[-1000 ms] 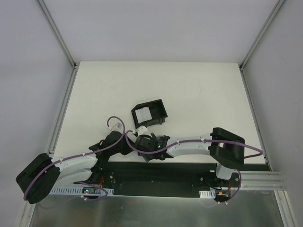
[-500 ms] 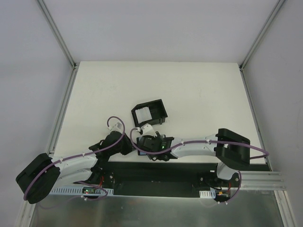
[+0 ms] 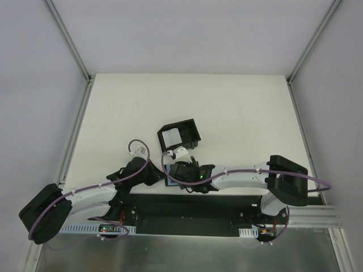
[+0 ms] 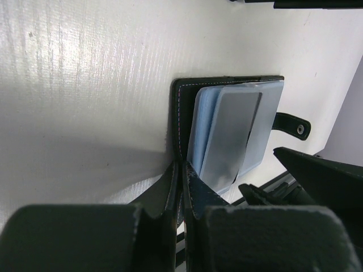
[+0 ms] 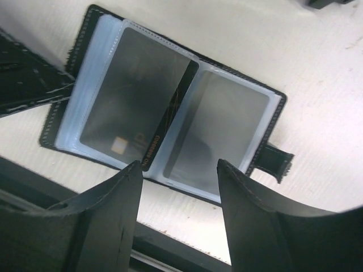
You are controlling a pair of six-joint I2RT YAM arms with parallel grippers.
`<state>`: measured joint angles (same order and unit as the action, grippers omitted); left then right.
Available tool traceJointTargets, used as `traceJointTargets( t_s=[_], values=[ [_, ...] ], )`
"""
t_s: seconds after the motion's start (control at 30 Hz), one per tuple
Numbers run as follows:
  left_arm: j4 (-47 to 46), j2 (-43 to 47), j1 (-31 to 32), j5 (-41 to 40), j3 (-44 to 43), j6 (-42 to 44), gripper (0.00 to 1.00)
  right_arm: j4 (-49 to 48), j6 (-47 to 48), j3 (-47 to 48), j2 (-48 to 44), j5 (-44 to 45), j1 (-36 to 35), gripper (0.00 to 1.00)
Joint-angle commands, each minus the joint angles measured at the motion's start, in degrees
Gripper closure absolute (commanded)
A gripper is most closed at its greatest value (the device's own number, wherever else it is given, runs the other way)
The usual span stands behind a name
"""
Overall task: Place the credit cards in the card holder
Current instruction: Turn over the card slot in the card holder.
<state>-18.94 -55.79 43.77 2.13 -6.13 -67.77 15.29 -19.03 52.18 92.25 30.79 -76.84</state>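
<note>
The card holder point(image 4: 178, 110) looks like matt black leather with pale stitching. Its sleeves point(image 5: 85, 85) are clear, glossy plastic over a smooth grey credit card point(image 5: 133, 96). The white counter point(image 4: 85, 85) is matt and finely ribbed. The fingers point(image 5: 108, 226) are matt black.

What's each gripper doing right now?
Left gripper: shut on the cover edge of the flat black folding wallet.
Right gripper: open, empty, above that wallet.

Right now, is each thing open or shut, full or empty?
card holder, lying open, one cover pinched.
card, tucked in one of the holder's clear sleeves.
left gripper, shut on the card holder's cover.
right gripper, open, hovering over the card holder, holding nothing.
box, open-topped, white credit cards inside.
</note>
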Motion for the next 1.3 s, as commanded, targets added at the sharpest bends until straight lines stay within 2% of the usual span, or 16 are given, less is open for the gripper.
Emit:
traceJointTargets(
  t_s=[0.0,0.2,0.47,0.7,1.27],
  values=[
    [1.27,0.68,-0.35,0.68,-0.99,1.32,1.0,-2.11,-0.04,1.86,-2.95,-7.03,1.86,0.42],
    [1.27,1.3,-0.35,0.77,-0.73,1.5,1.0,-1.84,-4.0,4.77,-2.51,-15.66,6.17,0.53],
    [1.36,2.88,-0.35,1.12,-0.72,2.46,1.0,-2.98,-3.83,8.72,0.73,-21.73,8.81,0.5],
    [1.36,3.84,-0.35,1.74,-1.16,3.61,1.0,-1.32,-3.12,12.5,5.75,-23.31,9.51,0.49],
    [0.84,5.6,-0.44,2.44,-1.51,4.66,1.0,2.38,-2.68,15.23,10.67,-23.05,9.43,0.5]
  ],
)
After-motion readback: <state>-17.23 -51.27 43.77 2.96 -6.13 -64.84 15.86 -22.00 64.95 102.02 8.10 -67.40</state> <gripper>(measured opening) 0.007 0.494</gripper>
